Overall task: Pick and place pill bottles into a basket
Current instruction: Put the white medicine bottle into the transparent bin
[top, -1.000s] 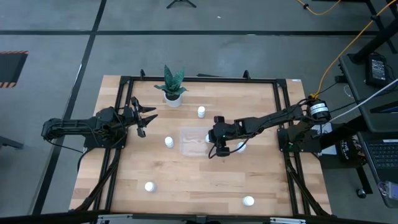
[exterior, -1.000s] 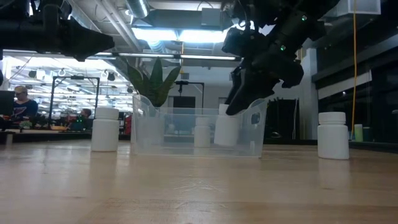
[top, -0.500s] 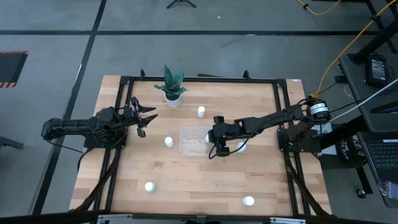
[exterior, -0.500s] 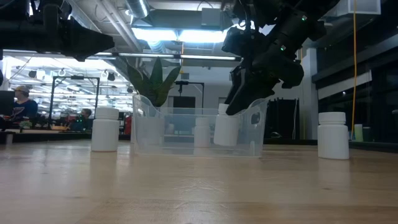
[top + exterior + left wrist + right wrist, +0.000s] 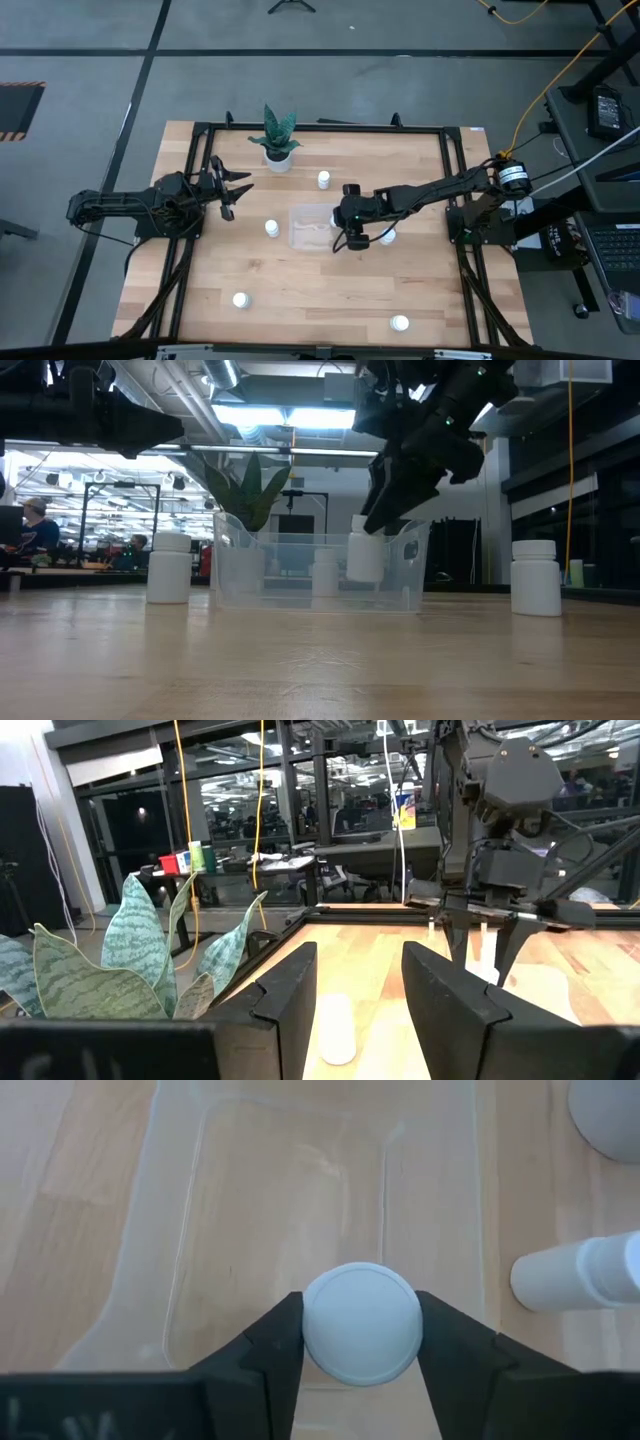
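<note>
Item: small white cylindrical pill bottle point(image 5: 361, 1323), smooth round top, clamped upright in my right pincer point(image 5: 360, 1342), frame centre, above the shallow clear plastic basket point(image 5: 200, 1240). My left pincer point(image 5: 229, 187), fingers parted, waits mid-left over the wooden bench point(image 5: 300, 290).

My surface point(image 5: 300, 290) is light wood planks inside a black frame point(image 5: 320, 128). Potted plant point(image 5: 277, 136) stands at its far edge: green striped leaves, small white pot. Beyond the plant, grey floor with dark lines point(image 5: 150, 60). A yellow cable point(image 5: 560, 75) runs across the floor, far to the side of the plant, toward a dark rack point(image 5: 600, 110). Low view: plant leaves point(image 5: 248, 490) before a bright workshop; a seated person point(image 5: 32, 525) well off to the plant's side.
</note>
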